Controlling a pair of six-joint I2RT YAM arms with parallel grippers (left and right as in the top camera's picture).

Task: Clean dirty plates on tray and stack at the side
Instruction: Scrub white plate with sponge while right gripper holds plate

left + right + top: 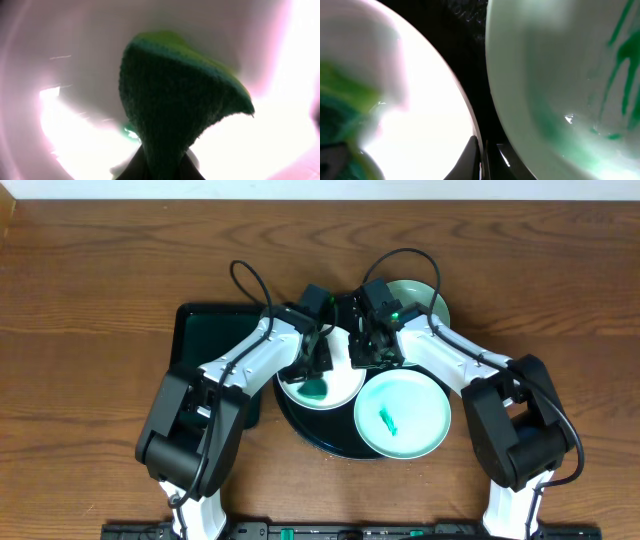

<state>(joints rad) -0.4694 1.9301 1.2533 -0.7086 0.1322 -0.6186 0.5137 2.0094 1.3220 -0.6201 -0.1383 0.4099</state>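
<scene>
The round black tray holds a white plate on its left and a mint-green plate with a teal smear on its right. A second mint-green plate lies on the tray's back right edge. My left gripper is shut on a green sponge and presses it onto the white plate. My right gripper is shut on the white plate's rim, fingertips pinched together. The smeared mint plate lies just right of them.
A smaller rectangular black tray lies on the wooden table left of the round tray, under my left arm. Both arms reach in from the front and meet over the white plate.
</scene>
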